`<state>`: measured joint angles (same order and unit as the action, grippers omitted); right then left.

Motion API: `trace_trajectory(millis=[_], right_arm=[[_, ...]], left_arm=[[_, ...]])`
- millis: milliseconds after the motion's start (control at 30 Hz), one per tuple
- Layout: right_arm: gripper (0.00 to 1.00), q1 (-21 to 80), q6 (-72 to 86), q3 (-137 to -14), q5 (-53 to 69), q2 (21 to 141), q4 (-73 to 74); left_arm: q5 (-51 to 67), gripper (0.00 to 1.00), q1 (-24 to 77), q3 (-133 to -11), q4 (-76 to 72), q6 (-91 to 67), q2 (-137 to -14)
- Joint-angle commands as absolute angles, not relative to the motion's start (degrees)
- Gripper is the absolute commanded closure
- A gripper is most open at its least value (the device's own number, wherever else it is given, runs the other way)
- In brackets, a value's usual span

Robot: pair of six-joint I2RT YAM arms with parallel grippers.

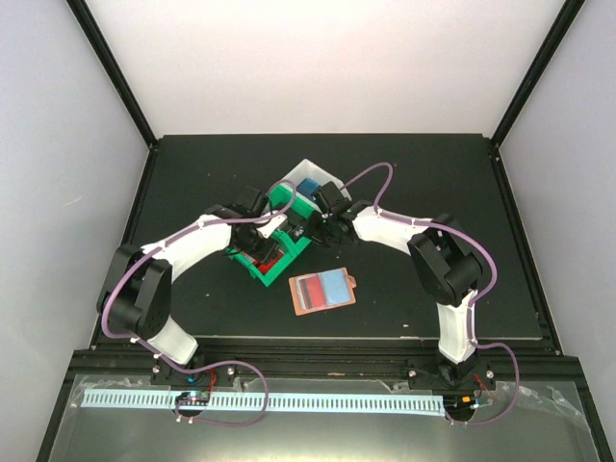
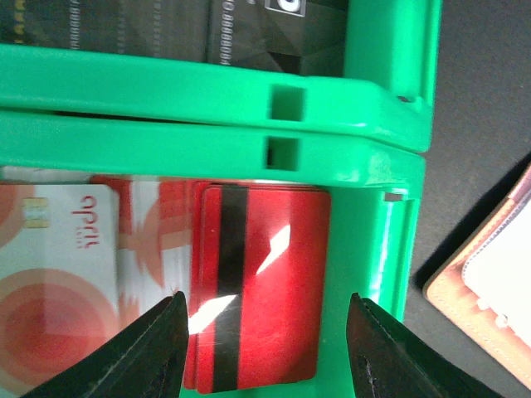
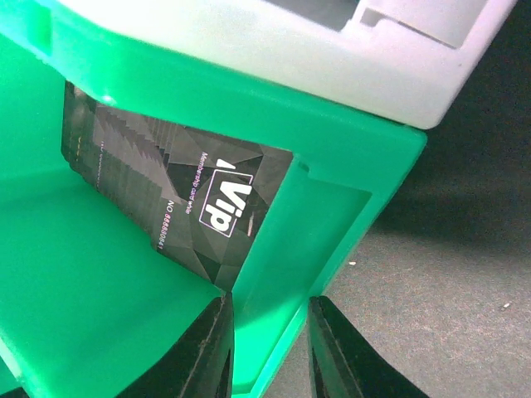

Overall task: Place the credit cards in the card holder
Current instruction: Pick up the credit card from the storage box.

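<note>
I was at the pick-up: my left gripper stood open astride the red cards, and my right gripper clamped the green bin by its wall. Next I needed one card only, squarely pinched.

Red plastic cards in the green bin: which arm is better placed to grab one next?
Left: the left gripper hangs open astride the stack of red plastic cards, while the right gripper is clamped on the wall of the green plastic bin.
</note>
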<state>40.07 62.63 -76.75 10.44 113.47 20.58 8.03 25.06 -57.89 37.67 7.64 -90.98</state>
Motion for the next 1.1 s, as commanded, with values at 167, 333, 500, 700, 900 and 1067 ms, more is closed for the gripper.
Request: trace_trajectory(millis=[167,333,500,700,900,1067], right_arm=[[0.73,39.9,61.3,-76.8,9.8,115.0,22.5],[0.73,39.8,61.3,-76.7,9.8,115.0,22.4],[0.73,39.9,61.4,-76.8,9.9,115.5,22.3],[0.73,39.9,61.5,-77.5,10.6,116.2,22.1],[0.74,39.9,62.5,-78.1,12.1,116.9,21.6],[0.74,39.9,63.0,-78.1,12.7,117.0,21.3]], left_arm=[[6.5,0.38,23.1,-59.0,38.5,6.6,-92.7],[6.4,0.44,23.2,-60.6,37.9,6.6,-96.6],[6.6,0.45,23.3,-61.2,38.5,7.3,-99.1],[11.4,0.44,23.4,-63.1,40.8,8.0,-101.7],[15.1,0.58,23.4,-64.6,43.4,7.4,-101.6],[15.7,0.65,23.4,-66.0,45.6,6.6,-99.8]])
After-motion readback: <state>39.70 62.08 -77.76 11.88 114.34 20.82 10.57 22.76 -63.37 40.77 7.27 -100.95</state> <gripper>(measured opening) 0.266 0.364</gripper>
